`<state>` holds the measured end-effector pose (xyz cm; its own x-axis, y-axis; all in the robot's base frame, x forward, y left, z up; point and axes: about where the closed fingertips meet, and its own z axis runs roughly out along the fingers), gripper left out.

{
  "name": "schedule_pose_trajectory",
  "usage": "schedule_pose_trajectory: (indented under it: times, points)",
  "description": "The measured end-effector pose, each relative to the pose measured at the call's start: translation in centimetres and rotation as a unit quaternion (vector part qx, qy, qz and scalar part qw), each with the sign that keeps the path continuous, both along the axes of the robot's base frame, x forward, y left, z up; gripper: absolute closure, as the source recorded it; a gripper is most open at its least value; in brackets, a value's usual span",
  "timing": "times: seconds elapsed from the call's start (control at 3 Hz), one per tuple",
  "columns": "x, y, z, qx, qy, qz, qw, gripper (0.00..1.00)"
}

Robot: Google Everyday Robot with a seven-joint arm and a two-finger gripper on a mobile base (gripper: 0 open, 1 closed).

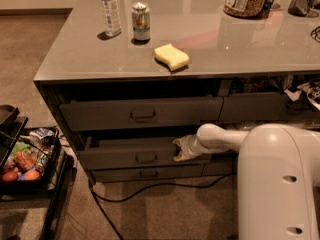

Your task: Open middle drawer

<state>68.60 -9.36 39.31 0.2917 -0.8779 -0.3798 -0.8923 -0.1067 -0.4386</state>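
Middle drawer (120, 156) sat partly out, under the counter (225, 49) front edge. Gripper (181, 150) was at the right end of the drawer front's top edge; its grip state couldn't be told. It was off-centre from the handle (146, 158), so the pull should go straight out and level to avoid skew.

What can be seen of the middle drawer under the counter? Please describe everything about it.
The middle drawer is a wide, dark grey drawer with a flat front and a small rectangular pull handle at its centre. The material cannot be told. It stands pulled out a little, level, between the taller drawer above and the slim drawer below. Its inside is in shadow. The gripper is at the right end of its front in the picture, at the top edge; whether it grips the drawer cannot be told.
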Motion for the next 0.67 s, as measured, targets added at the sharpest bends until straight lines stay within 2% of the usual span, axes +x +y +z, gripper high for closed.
schedule_pose_trajectory:
  times: [0.33, 0.67]
  points:
    - [-1.24, -0.47, -0.43, -0.006, -0.016, 0.016, 0.9997, 0.6]
    - [-1.27, -0.46, -0.05, -0.006, -0.016, 0.016, 0.9997, 0.62]
